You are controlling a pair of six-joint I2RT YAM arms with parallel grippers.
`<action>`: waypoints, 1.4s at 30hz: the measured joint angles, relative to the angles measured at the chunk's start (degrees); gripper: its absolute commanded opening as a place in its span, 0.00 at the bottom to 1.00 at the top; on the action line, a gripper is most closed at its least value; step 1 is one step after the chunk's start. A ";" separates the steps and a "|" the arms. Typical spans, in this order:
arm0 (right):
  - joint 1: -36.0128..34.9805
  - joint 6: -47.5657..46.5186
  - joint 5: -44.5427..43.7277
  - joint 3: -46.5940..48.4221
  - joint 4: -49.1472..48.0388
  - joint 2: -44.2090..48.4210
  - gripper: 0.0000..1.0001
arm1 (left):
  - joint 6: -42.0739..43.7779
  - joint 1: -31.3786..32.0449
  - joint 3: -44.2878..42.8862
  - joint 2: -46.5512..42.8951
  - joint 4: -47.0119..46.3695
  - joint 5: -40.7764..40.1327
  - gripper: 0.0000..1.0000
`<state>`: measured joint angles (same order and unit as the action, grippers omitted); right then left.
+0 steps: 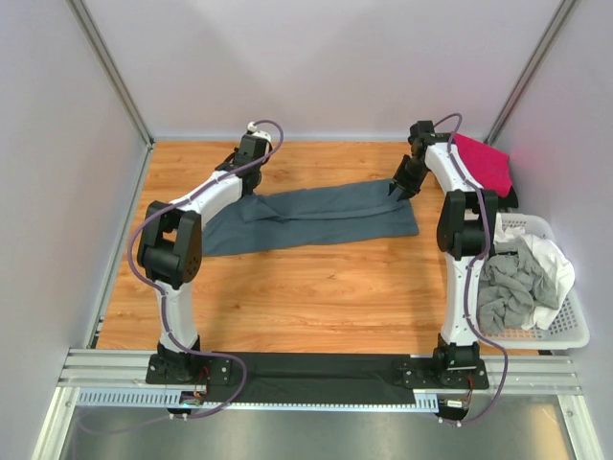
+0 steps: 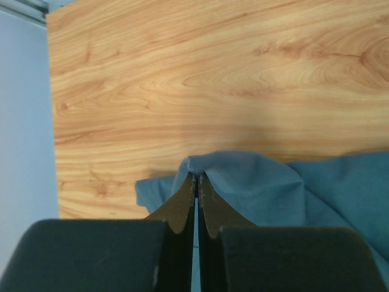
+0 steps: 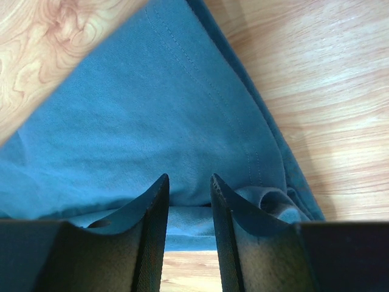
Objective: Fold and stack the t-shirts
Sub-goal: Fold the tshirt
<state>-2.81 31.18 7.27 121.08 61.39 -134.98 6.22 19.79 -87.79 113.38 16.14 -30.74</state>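
Observation:
A large slate blue-grey t-shirt [image 1: 316,218] lies folded into a long strip across the middle of the wooden table. My left gripper [image 1: 249,190] is at the strip's far left part. In the left wrist view it [image 2: 199,176] is shut on a raised pinch of the blue cloth [image 2: 255,182]. My right gripper [image 1: 396,190] is at the strip's far right corner. In the right wrist view it [image 3: 189,179] is open, its jaws a little apart just over the hemmed edge of the blue cloth [image 3: 152,121].
A magenta-pink shirt [image 1: 484,161] lies folded at the far right. A white lattice basket [image 1: 565,331] at the right edge holds a light grey shirt [image 1: 508,292] and a white one [image 1: 554,261]. A black cloth [image 1: 316,369] lies between the arm bases.

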 measured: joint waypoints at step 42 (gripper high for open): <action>-0.90 -3.85 5.64 -3.17 -1.27 5.53 0.44 | -47.04 -2.75 -0.46 -6.25 40.30 5.90 0.00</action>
<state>-3.70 27.33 12.91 117.91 60.12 -129.45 -40.82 17.04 -88.25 107.13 56.45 -24.84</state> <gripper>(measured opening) 0.413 0.006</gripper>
